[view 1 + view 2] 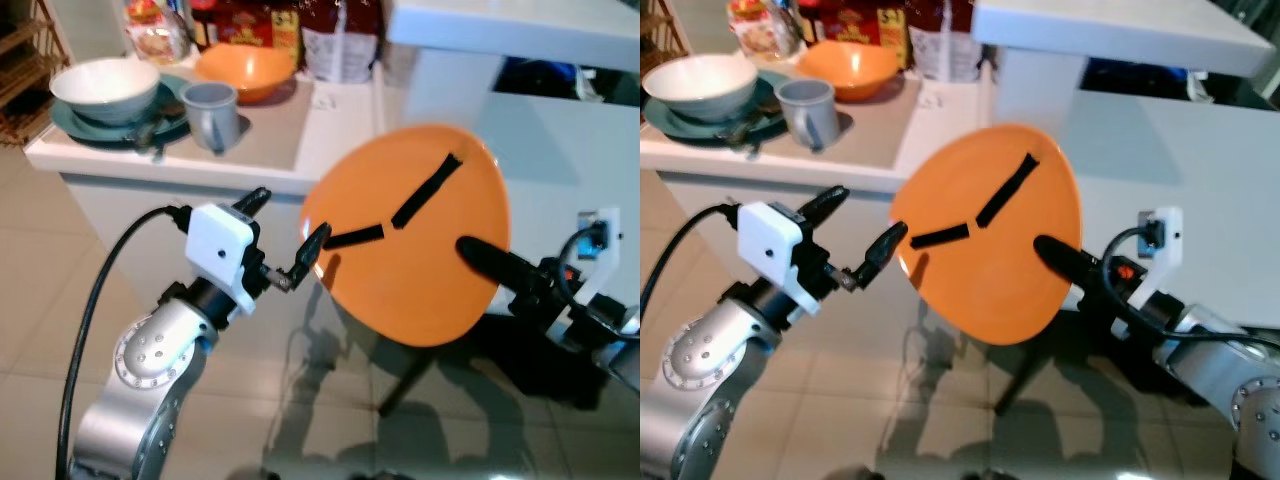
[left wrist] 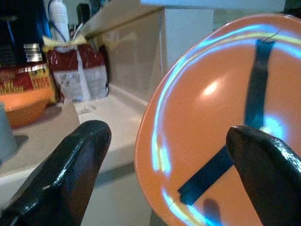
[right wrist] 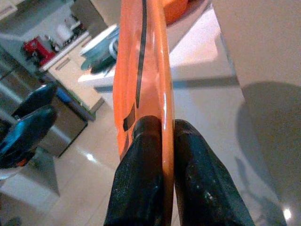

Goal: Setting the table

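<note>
An orange plate [image 1: 420, 250] with black tape strips is held up tilted in front of me, over the floor beside the white counter. My right gripper [image 1: 478, 254] is shut on the plate's right rim; its fingers [image 3: 141, 174] pinch the rim from both sides. Just left of the plate, my left gripper [image 1: 290, 235] stands open, its fingertips [image 2: 80, 160] apart, one close to the plate's left edge, with nothing held.
On the white counter [image 1: 270, 140] stand a white bowl [image 1: 105, 85] on a teal plate, a grey mug [image 1: 212, 112], an orange bowl [image 1: 245, 70] and food packets [image 1: 340, 40]. A white table surface [image 1: 560, 150] lies behind the plate. Glossy tiled floor lies below.
</note>
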You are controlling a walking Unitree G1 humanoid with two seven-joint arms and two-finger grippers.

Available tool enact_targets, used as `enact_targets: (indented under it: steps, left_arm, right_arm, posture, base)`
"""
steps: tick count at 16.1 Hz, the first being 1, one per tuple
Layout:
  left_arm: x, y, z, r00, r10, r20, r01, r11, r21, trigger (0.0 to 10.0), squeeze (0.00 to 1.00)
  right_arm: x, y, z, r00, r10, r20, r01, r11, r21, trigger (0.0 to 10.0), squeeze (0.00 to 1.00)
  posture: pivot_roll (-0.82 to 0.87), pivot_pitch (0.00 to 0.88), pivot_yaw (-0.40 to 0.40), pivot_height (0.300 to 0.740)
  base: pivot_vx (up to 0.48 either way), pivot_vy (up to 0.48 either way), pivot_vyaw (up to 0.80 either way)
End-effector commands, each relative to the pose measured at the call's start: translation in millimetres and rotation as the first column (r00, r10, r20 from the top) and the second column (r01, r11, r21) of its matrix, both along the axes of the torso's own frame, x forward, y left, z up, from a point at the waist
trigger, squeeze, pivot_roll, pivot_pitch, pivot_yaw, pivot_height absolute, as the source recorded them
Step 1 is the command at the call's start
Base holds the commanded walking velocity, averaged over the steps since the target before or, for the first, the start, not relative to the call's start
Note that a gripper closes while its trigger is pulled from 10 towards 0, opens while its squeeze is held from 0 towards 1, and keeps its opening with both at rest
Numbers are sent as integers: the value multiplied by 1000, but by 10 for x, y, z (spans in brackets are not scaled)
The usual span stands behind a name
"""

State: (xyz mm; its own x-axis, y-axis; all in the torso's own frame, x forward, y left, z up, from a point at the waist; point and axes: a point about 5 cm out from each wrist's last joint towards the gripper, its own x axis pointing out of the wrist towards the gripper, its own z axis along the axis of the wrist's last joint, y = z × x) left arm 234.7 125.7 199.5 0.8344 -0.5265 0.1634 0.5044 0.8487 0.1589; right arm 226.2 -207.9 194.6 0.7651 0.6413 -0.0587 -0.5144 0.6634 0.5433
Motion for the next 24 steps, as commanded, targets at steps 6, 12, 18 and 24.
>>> enact_targets:
  steps: [6,12,18,24]
  left_arm:
    - [116,19,11,995,102,12,-102,995,14,10000,0]
    - [363,149,-63,942,334,1,-333,939,83,10000,0]
    - [410,171,-58,930,368,15,-368,925,99,10000,0]
    - [424,105,-36,941,338,25,-339,936,93,10000,0]
  right_arm:
    - [89,-119,25,993,-105,47,109,991,-79,10000,0]
    - [519,-59,-89,830,-552,87,558,823,-103,10000,0]
    - [687,-15,-125,761,-644,70,648,757,-84,10000,0]
    - [722,-127,-71,764,-641,-74,645,752,134,10000,0]
  posture:
    - [-3,84,-45,740]
    - [-8,82,-32,740]
    - [-6,82,-38,740]
    - [-17,86,-24,740]
  base:
    - [0,-480,0]
    - [0,-480,0]
    - [0,-480,347]
    - [0,-480,0]
